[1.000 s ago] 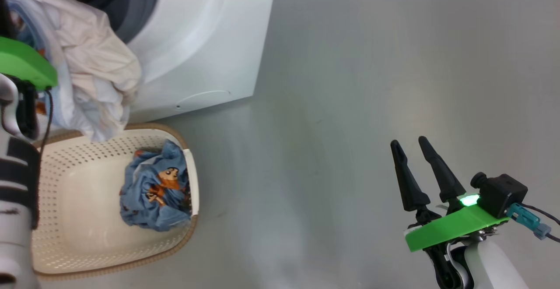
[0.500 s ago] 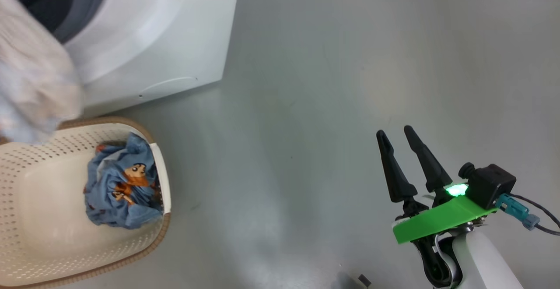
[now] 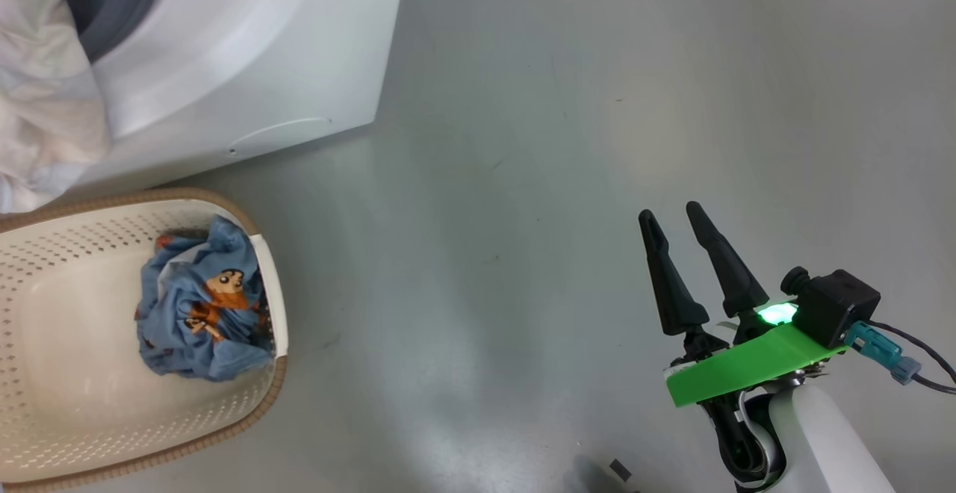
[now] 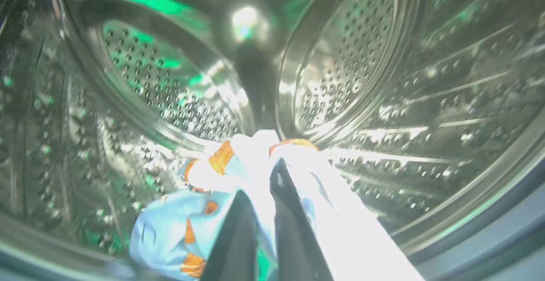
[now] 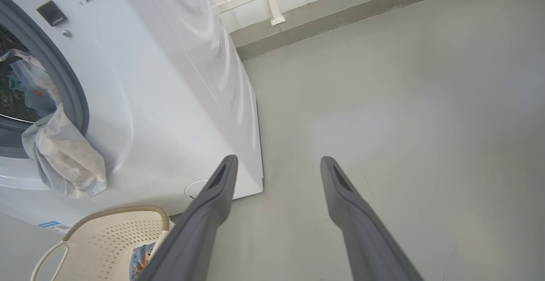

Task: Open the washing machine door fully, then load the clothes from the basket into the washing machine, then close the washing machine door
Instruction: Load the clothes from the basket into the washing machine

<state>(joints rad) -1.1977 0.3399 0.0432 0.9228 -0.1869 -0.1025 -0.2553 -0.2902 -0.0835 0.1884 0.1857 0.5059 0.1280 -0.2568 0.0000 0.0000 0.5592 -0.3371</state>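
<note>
The white washing machine point(image 3: 246, 52) stands at the top left of the head view; its door is out of view. My left gripper point(image 4: 260, 179) is inside the steel drum point(image 4: 362, 59), shut on a bundle of the clothes point(image 4: 170, 230), light blue with orange print plus white. A white piece point(image 5: 64, 157) hangs out over the grey gasket point(image 5: 64, 72) and down the machine's front. The cream basket point(image 3: 45, 433) sits on the floor below, with one blue printed garment point(image 3: 198, 314) in it. My right gripper point(image 3: 667, 211) hangs open and empty over the floor, far to the right.
Grey floor point(image 3: 560, 142) stretches to the right of the machine and basket. A wall base with a white frame point(image 5: 272, 0) runs behind the machine. The basket's handle point(image 5: 47, 257) faces the right wrist camera, close to the machine's front.
The head camera has swung, shifting the scene left. The held clothes have gone from above the basket into the machine's opening. The right gripper has stayed open.
</note>
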